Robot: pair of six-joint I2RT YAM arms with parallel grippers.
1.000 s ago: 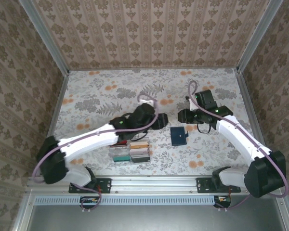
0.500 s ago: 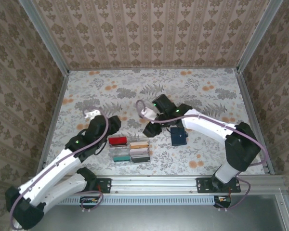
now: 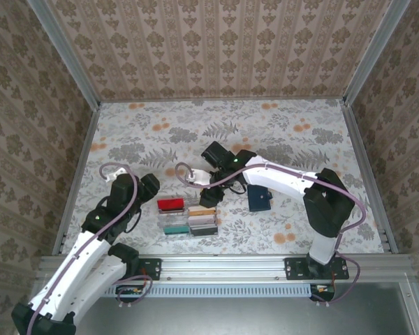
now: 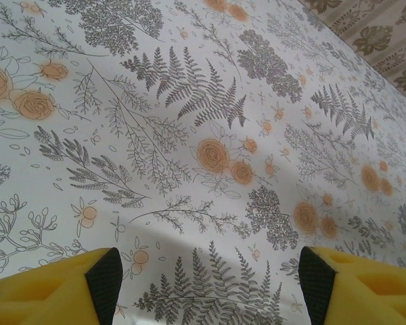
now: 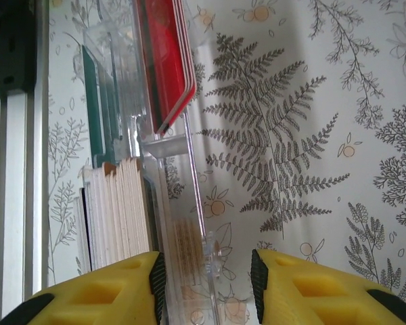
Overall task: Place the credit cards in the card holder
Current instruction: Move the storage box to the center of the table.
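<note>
Right gripper is spread, straddling the clear rack's edge and pinching nothing. Cards stand in the rack. Left gripper is spread and empty, left of the rack. Holder lies right of the rack.

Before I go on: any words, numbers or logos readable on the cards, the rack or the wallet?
None can be read.
Credit cards: standing edge-on in the clear rack, most faces hidden.
Card holder: plain dark navy, too small to show any mark.
</note>
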